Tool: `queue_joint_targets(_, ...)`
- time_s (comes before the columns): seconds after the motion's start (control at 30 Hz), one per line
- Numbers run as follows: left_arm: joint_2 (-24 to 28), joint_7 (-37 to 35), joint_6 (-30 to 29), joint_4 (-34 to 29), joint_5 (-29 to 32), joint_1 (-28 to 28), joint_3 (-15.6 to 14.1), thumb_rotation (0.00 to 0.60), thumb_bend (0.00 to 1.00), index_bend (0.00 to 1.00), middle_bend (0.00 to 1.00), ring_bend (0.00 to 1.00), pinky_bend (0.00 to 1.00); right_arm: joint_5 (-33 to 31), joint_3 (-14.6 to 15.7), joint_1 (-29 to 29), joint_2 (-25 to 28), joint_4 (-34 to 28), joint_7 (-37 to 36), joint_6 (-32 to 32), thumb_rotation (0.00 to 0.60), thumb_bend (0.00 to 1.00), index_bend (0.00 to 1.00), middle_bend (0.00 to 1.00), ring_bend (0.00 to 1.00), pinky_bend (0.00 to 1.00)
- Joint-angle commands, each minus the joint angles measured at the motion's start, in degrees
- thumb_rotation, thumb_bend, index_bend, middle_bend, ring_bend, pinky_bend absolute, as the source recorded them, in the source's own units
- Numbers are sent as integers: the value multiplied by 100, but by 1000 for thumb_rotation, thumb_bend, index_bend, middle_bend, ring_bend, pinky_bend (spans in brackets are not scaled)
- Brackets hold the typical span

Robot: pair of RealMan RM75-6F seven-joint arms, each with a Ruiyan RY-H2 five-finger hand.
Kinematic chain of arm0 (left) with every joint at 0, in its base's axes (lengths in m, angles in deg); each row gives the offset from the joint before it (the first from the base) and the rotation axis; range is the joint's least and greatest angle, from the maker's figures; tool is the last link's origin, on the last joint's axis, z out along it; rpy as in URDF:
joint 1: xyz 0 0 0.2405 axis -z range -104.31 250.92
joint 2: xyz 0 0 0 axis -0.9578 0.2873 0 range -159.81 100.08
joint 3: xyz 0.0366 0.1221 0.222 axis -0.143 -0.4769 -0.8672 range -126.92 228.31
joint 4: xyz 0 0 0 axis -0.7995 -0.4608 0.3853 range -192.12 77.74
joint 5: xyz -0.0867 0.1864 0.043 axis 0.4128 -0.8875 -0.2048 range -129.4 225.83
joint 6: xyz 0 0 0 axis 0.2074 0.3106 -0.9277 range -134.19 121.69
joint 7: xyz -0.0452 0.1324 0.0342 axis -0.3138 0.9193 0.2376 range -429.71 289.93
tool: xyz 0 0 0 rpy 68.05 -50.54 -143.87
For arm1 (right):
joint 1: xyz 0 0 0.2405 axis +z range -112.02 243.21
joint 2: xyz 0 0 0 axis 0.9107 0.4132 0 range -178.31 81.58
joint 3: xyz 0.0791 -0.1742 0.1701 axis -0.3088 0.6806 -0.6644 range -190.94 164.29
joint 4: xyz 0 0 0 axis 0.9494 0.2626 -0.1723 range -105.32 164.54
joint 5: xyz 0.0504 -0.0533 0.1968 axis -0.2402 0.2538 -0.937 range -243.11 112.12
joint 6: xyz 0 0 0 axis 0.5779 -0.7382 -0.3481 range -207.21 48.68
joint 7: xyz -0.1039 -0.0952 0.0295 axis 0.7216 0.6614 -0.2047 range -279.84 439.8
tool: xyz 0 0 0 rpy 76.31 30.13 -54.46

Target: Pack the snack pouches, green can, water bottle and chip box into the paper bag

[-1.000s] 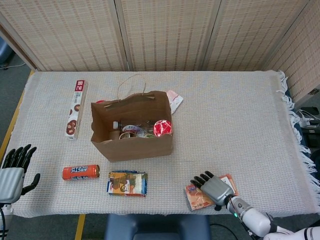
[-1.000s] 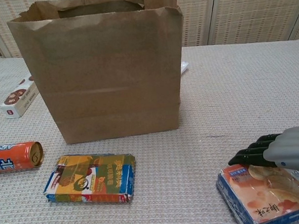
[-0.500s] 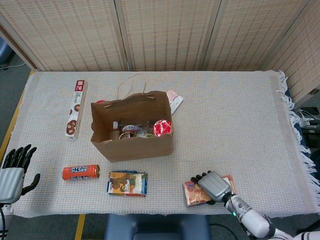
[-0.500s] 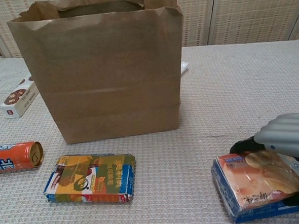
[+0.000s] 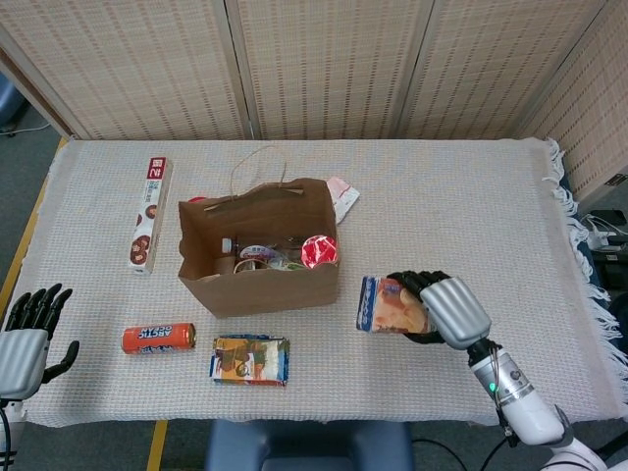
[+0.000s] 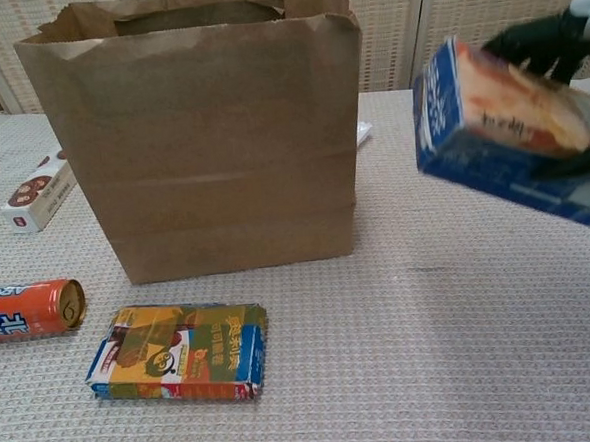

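Note:
The open brown paper bag [image 5: 257, 257] [image 6: 210, 136] stands mid-table with several items inside. My right hand [image 5: 444, 306] [image 6: 554, 40] grips an orange and blue snack pouch [image 5: 391, 305] [image 6: 499, 118] in the air, to the right of the bag. Another snack pouch [image 5: 250, 360] [image 6: 178, 352] lies flat in front of the bag. An orange can [image 5: 158, 339] [image 6: 28, 308] lies on its side to the left of that pouch. A long chip box [image 5: 149, 213] [image 6: 39, 193] lies at the far left. My left hand [image 5: 27, 339] hangs open off the table's left front corner.
A small white and red packet [image 5: 342, 197] lies behind the bag's right corner. The bag's string handle [image 5: 257, 167] stands up from its back rim. Woven screens stand behind the table. The cloth's fringed edge [image 5: 573, 235] runs along the right side.
My right hand closed on the orange and blue pouch at the front edge, lifted it and carried it back and up toward the bag. The left hand stayed put.

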Motion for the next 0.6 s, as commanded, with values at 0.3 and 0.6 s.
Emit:
queue_joint_targets(0.3, 12, -52, 14, 10, -8, 7, -2, 600, 388, 58, 0, 0, 0, -190, -2224, 667, -589, -400, 745, 1213, 600, 343, 644, 571, 609, 654)
queue_joint_targets(0.6, 30, -112, 38, 12, -4, 14, -5, 600, 388, 59, 0, 0, 0, -726, -2968, 2097, -2253, 605, 1970, 1106, 600, 343, 642, 571, 608, 652)
